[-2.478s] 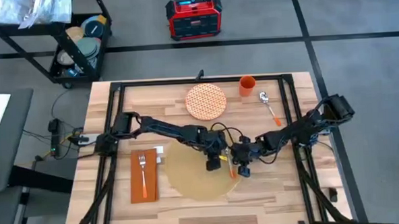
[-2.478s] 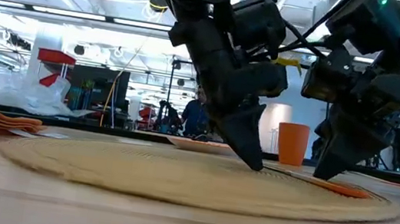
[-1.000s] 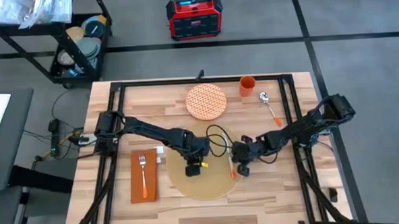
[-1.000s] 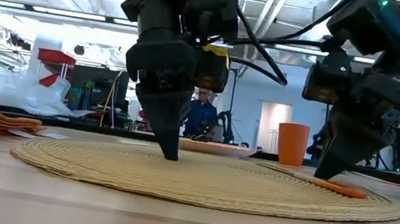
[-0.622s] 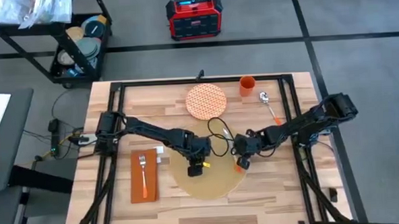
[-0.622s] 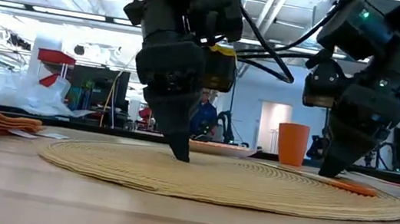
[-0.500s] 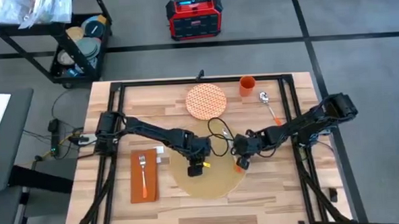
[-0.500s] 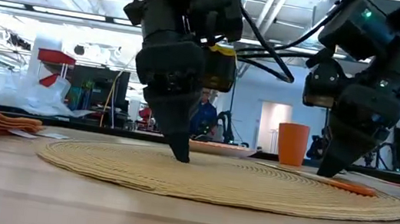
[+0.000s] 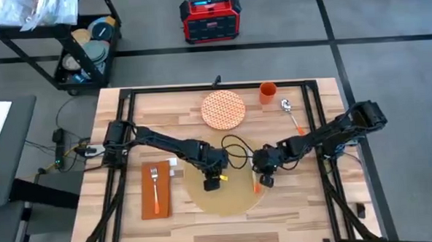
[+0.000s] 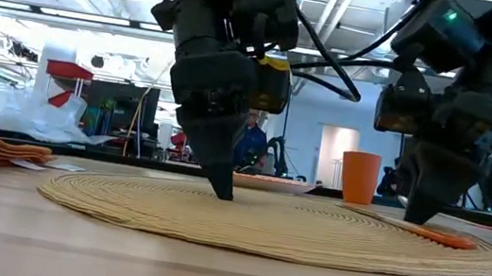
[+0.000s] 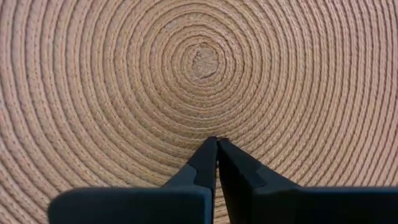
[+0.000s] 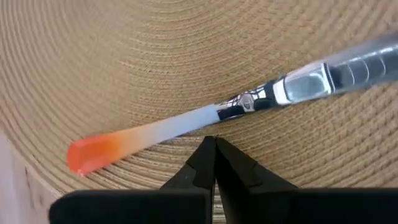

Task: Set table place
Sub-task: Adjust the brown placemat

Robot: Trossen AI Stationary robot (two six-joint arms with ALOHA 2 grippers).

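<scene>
The place, a round tan woven placemat, lies flat on the light wooden table. A knife with an orange handle lies on the mat's right part. My left gripper stands shut over the mat's middle, tips down on the weave. My right gripper is shut too, tips down on the mat right beside the knife's handle. My left gripper presses its shut fingertips onto the placemat just beside its centre coil, coming from above and pointing down. The mat lies flat under them. My right gripper sets its shut fingertips on the placemat from above, close against the side of the knife's handle; whether they touch the knife, I cannot tell.
An orange-and-white patterned plate, an orange cup and a spoon lie toward the far edge. A rust-orange napkin with a fork lies left of the mat. Bare wood shows along the near edge.
The placemat has slid a little toward the table's right edge under my left gripper's shut tips, which went with it. My right gripper has shifted slightly beside the knife and stands more upright now. Both stayed shut.
</scene>
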